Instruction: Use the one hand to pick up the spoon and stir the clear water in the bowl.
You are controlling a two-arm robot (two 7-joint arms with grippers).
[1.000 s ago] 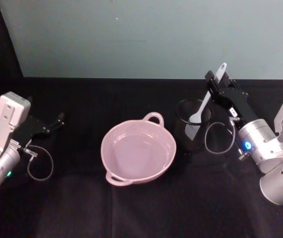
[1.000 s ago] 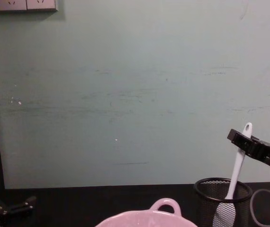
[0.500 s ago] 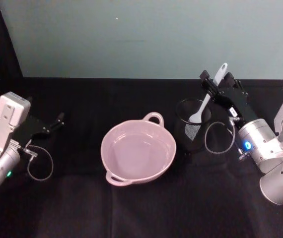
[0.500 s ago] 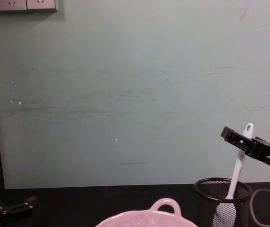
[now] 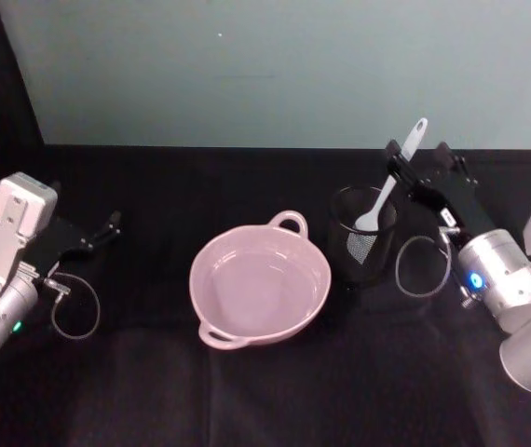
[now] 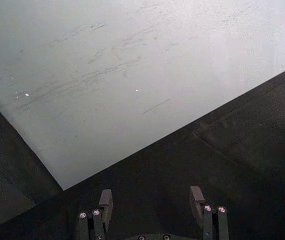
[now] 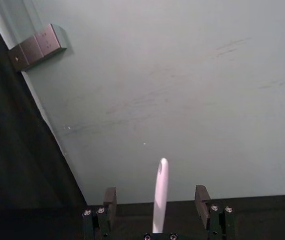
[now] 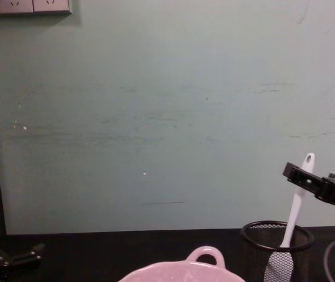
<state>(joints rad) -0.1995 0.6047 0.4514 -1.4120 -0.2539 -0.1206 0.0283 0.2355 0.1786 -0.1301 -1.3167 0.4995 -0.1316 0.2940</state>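
There is one pink bowl [image 5: 259,285] in the middle of the table. There is one black mesh cup [image 5: 362,237] to its right. There is one white spoon [image 5: 391,178] standing in that cup. There are two grippers, the left gripper [image 5: 107,226] and the right gripper [image 5: 421,158].

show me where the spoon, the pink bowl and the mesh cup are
spoon [image 5: 388,190]: head view, middle of its white handle
pink bowl [image 5: 314,258]: head view, right side of its rim
mesh cup [image 8: 247,251]: chest view, left side of its black wire wall
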